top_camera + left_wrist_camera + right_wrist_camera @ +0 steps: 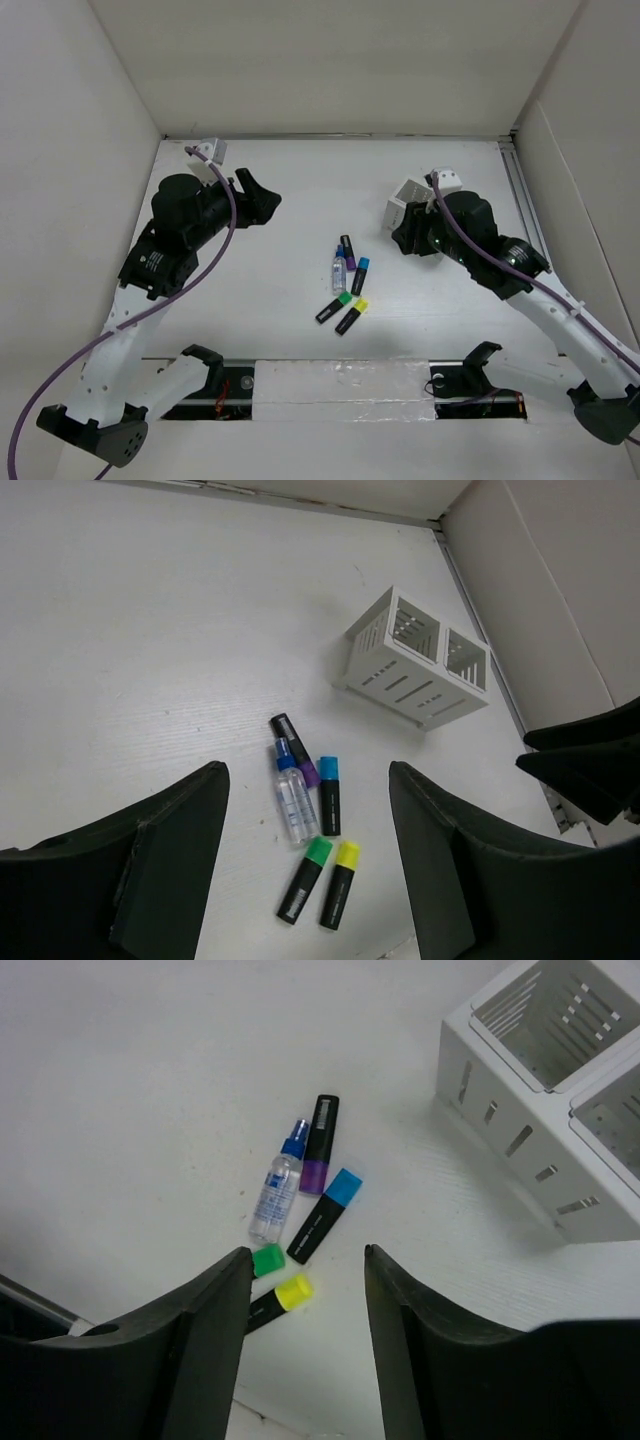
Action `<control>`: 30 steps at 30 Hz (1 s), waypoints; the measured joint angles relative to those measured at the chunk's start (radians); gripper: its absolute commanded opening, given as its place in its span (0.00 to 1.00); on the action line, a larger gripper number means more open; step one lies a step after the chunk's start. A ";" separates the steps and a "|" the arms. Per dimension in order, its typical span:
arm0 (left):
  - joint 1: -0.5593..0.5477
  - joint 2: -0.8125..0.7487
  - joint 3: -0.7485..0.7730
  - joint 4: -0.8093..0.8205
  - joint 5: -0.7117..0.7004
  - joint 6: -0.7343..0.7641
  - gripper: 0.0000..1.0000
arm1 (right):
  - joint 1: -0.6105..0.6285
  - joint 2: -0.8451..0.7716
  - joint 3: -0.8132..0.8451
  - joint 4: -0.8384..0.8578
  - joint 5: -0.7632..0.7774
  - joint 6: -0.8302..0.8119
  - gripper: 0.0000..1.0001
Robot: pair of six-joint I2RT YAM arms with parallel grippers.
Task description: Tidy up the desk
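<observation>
1. Desk: a white tabletop walled by white panels that fills the overhead view, with both arm bases at its near edge
2. Left gripper: over the left half of the desk, well apart from the pens, with its jaws spread wide and nothing between them
3. Green highlighter: lies flat at the near left of a small cluster at the desk's centre, with a black body and a green cap
4. Spray bottle: a small clear bottle with a blue top, lying on its side just beyond the green highlighter
5. Purple marker: lies against the right side of the bottle at the far end of the cluster
6. Yellow highlighter: lies just beside the green one and roughly parallel to it
7. Blue highlighter: at the right edge of the cluster, close to the purple marker
8. Slotted box: white, with two compartments opening upward, at the right rear of the desk, well apart from the pens
9. Right gripper: near the box on its near side, with its jaws wide apart and gripping nothing
</observation>
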 measured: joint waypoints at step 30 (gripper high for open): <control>0.000 -0.131 -0.154 -0.016 -0.005 0.002 0.28 | 0.057 0.717 0.106 0.148 0.024 -0.043 0.47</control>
